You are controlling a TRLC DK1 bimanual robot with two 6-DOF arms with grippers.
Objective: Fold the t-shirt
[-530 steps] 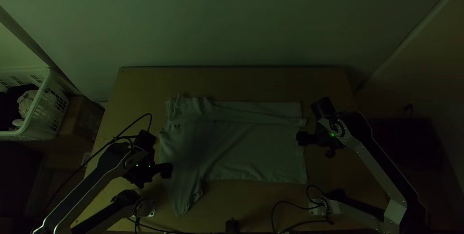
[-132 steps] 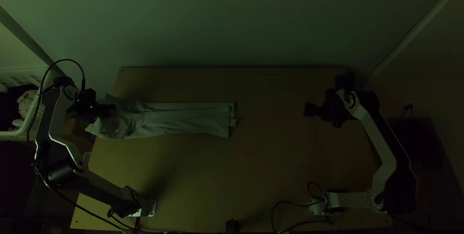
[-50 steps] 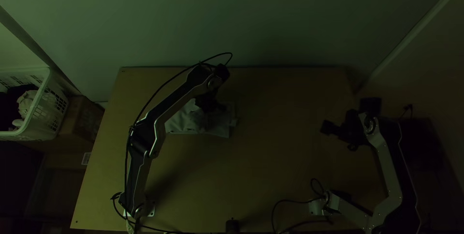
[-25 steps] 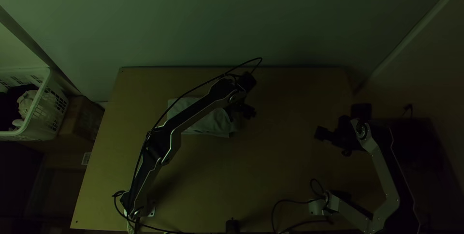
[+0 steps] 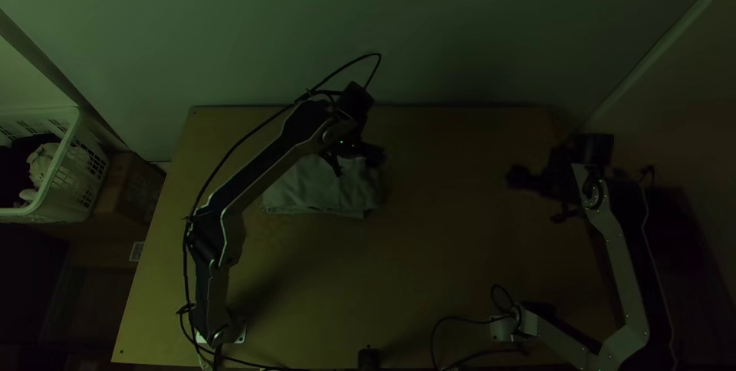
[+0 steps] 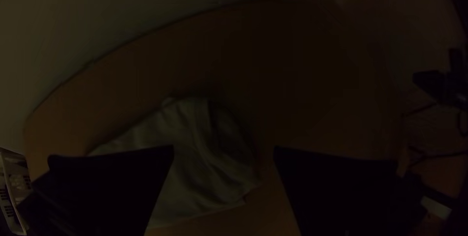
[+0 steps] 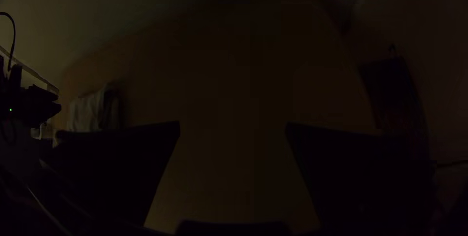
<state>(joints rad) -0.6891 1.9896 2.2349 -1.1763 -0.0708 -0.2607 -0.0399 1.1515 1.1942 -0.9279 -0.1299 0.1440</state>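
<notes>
Over the far half of the desk (image 5: 429, 279), the left arm (image 5: 261, 172) reaches up, elbow bent, its left hand (image 5: 375, 156) open and empty by the far edge of the folded t-shirt (image 5: 326, 193). Well off to the right, the right arm (image 5: 627, 271) bends sharply, its right hand (image 5: 516, 178) spread wide, pointing inward

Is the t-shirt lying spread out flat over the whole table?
No, the t-shirt lies folded into a small bundle on the table.
</notes>
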